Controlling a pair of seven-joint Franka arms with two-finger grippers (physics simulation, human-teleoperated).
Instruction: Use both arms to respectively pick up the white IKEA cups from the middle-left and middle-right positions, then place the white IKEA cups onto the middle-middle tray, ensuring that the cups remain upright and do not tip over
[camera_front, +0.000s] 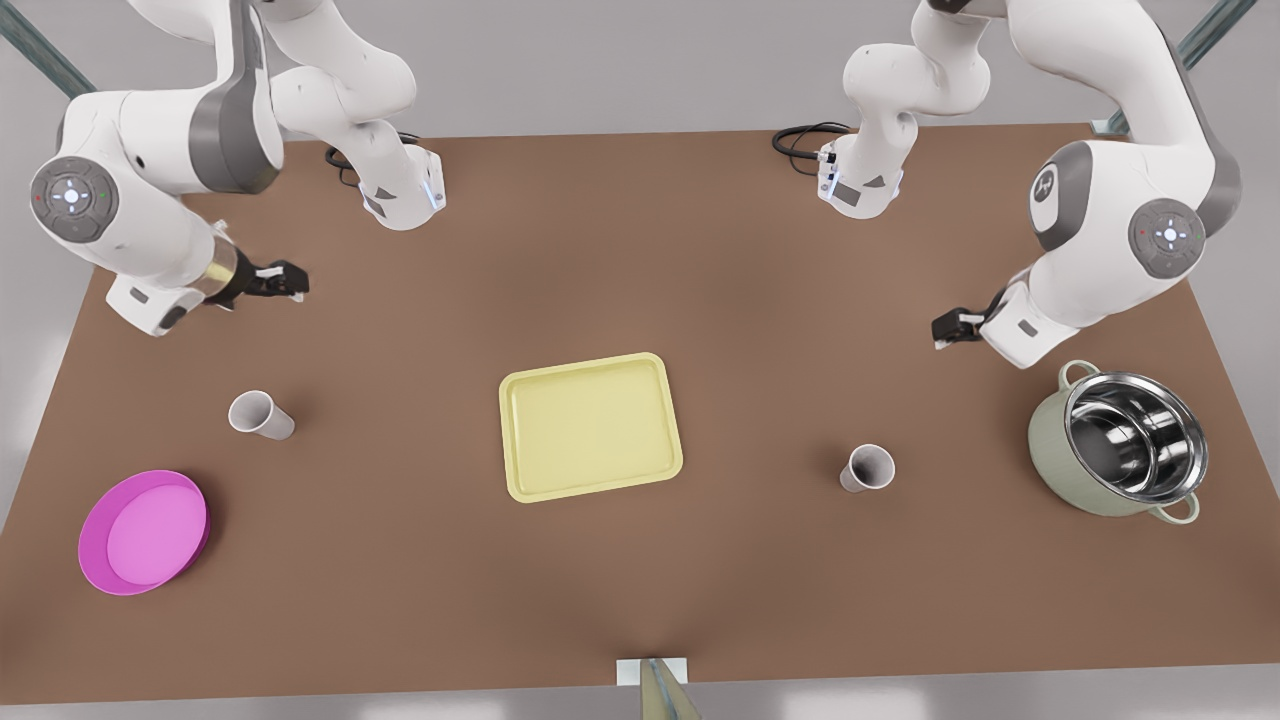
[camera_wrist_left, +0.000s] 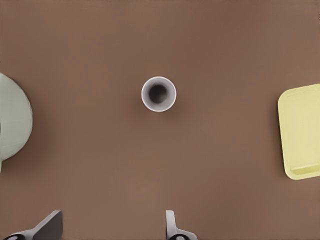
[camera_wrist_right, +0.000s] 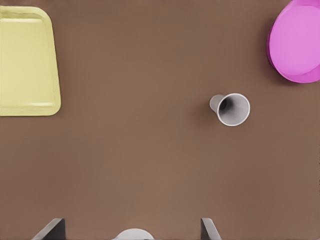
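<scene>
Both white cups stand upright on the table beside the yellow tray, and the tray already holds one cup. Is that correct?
Not quite. The tray holds no cup, as the front view shows. Both cups do stand upright on the table, one on each side of it.

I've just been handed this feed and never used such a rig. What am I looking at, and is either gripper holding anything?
Two white robot arms stand at a brown table. The front view looks down from outside. Each other picture comes from a camera on one arm's wrist.

The left gripper, on the front view's right, hangs open above the cup between the green pot and the yellow tray. The right gripper, also open, hangs above the other cup beside the magenta plate. Nothing is held yet.
</scene>
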